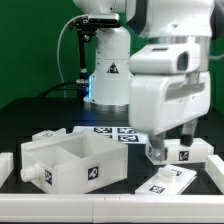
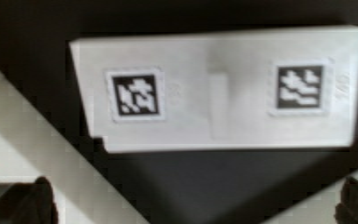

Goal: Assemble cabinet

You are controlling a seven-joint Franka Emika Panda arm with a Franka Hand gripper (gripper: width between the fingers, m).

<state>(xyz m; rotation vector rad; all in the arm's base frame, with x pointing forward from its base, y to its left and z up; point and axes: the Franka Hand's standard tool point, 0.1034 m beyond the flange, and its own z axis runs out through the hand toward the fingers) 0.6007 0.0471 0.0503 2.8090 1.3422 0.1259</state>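
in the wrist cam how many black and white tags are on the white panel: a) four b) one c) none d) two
d: the wrist view shows the white panel carrying a tag on one half and a second tag on the other, and no more.

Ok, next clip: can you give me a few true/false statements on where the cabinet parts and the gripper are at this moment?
1. The gripper is open and holds nothing. True.
2. The cabinet box sits at the exterior view's right. False: it sits at that view's left.
3. The wrist view shows a white panel bearing two tags. True.
4. That panel is clamped between the fingers. False: the fingertips stand apart, clear of it.
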